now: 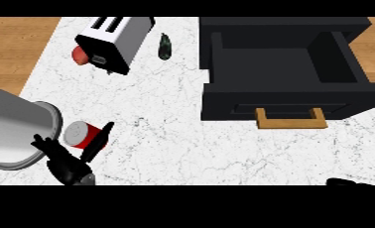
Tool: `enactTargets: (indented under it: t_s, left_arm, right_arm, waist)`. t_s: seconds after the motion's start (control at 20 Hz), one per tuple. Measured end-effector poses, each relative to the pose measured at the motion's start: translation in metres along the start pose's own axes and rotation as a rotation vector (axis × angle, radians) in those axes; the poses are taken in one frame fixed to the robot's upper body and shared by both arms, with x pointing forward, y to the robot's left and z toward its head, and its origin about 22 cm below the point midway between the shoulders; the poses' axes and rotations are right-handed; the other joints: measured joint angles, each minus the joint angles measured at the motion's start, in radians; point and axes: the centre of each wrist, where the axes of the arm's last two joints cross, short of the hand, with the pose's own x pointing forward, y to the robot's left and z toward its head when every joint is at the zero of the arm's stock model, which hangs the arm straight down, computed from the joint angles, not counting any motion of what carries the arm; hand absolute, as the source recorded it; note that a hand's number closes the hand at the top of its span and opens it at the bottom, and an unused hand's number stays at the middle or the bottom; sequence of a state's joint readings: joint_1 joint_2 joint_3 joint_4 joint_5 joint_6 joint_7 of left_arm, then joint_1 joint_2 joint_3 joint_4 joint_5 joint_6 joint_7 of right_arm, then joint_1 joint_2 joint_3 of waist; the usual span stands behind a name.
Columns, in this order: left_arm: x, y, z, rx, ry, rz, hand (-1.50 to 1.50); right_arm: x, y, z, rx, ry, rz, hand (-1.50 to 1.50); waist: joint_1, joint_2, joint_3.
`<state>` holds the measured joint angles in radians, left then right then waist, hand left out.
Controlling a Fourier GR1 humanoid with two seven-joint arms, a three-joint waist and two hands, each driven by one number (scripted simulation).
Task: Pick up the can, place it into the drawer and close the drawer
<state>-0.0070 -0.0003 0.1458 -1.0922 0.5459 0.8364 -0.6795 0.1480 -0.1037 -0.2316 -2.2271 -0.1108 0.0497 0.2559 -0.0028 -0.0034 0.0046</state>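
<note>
Marble counter (190, 142), can (78, 133) at left robot hand (67, 166), open drawer (278, 104) well apart

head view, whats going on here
The robot's left hand is at the red can near the front left of the counter. Its fingers are straight and spread on either side of the can, not yet curled round it. At the right the black drawer is open with nothing inside, its wooden handle facing the robot. Only a sliver of the right hand shows at the lower right edge. A toaster sits at the back left.
</note>
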Motion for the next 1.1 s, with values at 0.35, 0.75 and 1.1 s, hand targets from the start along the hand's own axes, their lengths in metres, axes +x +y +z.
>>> enactTargets:
  t_s: [0.35, 0.75, 1.1]
  left_arm:
    - [-0.017, -0.017, -0.011, -0.062, 0.022, 0.066, 1.50]
    - [-0.011, -0.036, -0.028, -0.197, -0.007, 0.105, 1.50]
    - [0.011, -0.087, -0.012, -0.783, -0.024, 0.122, 1.50]
  right_arm:
    - [0.003, -0.004, 0.001, -0.009, -0.006, 0.001, -1.50]
    - [0.001, -0.004, -0.006, -0.009, -0.013, 0.014, -1.50]
    - [-0.001, 0.000, -0.011, 0.018, -0.027, 0.020, -1.50]
  waist:
    - [-0.004, 0.001, -0.002]
    - [-0.008, 0.004, -0.004]
    - [-0.042, 0.011, -0.006]
